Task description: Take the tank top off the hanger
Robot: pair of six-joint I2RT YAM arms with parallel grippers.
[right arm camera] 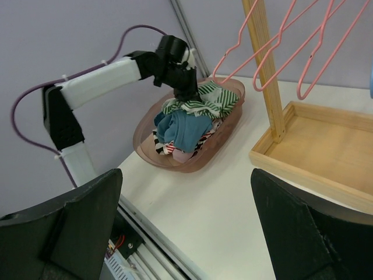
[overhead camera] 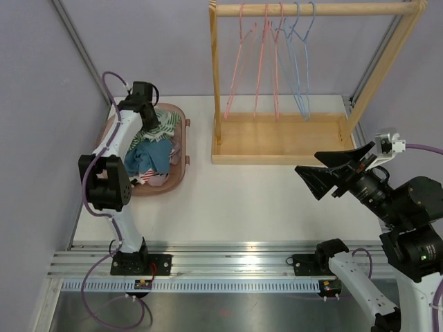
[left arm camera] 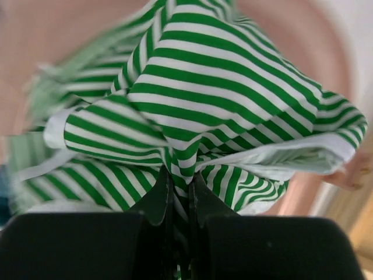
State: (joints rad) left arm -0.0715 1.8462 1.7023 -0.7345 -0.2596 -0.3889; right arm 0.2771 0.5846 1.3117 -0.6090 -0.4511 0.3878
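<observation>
- Green-and-white striped cloth, the tank top (left arm camera: 221, 99), fills the left wrist view; it is bunched into folds with a white trim edge showing on the right.
- We see the left gripper (left arm camera: 178, 195) pinched on a fold of that cloth: both dark fingers (left arm camera: 156, 201) are drawn close together, with stripes wedged in the narrow slot between them.
- From overhead, the left arm reaches out over the pink basket (overhead camera: 181, 169) at the far left of the white table (overhead camera: 263, 200), and its gripper points down into the pile.
- The tank top lies on top at the far end of the basket, off the rack. A teal garment (overhead camera: 149, 158) and other mixed cloth sit nearer to us in the same basket.
- With the folds this tight, we cannot tell the garment's cut; the stripes alone mark it out.
- The wooden rack (overhead camera: 216, 83) stands just to the right of the basket, with its tray base on the table. Pink hangers (overhead camera: 262, 62) and blue hangers (overhead camera: 300, 69) hang from its top rail.
- The right gripper (right arm camera: 186, 198) is held above the table's right side, well apart from the basket. Its jaws are spread wide with nothing between them, and its camera faces the basket and the left arm.
</observation>
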